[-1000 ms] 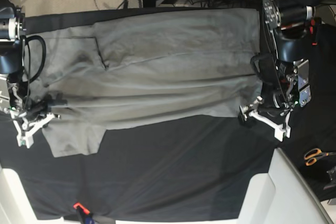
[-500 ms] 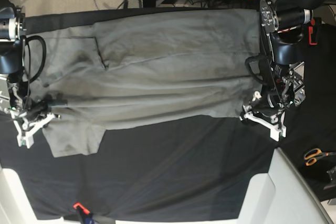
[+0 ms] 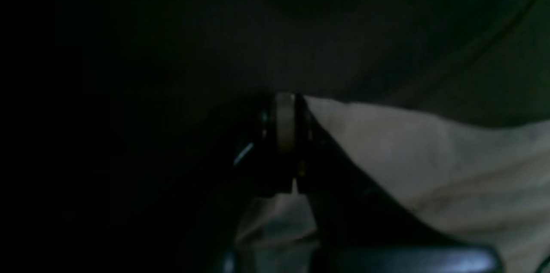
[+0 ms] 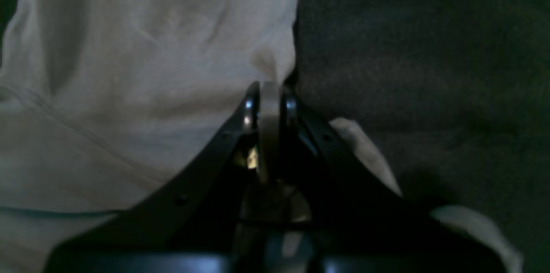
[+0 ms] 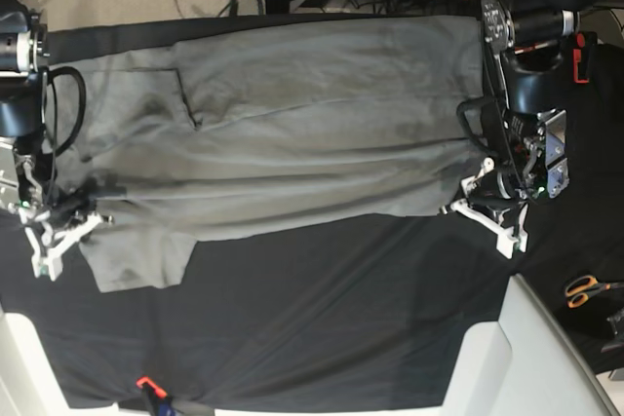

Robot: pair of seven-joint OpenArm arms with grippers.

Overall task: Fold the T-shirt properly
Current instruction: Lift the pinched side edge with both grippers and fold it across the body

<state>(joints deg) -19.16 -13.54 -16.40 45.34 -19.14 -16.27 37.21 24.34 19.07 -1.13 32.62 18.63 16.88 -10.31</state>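
- Scissors (image 5: 585,289) with orange handles at 4 o'clock in base view, near edge, well apart from the work; not involved.
- Black cloth (image 5: 322,319) bare across the near half of the table.
- T-shirt (image 5: 292,133) lying over the far half, long axis running 9 to 3 o'clock; sleeve flap hangs toward 7 o'clock. Wrinkled, far side folded in, its sleeve lying over the body. Judgement: task begun, near side and the rest left to fold.
- Right gripper (image 5: 73,209) at 9 o'clock, low on the cloth at the shirt's near edge; jaws pressed together, pinching T-shirt fabric. Right wrist view confirms: right gripper (image 4: 268,92) tips meet on a pale ridge of T-shirt (image 4: 129,71).
- Left gripper (image 5: 468,200) at 3 o'clock, at the shirt's near corner, arm reaching down from the far side. Left wrist view dark, but left gripper (image 3: 284,105) tips together at the edge of T-shirt (image 3: 408,157); reads as pinching the hem.
- Both arms low, wrists pointed inward, holding opposite ends of the near edge. Next likely: lift and carry that edge toward 12 o'clock.
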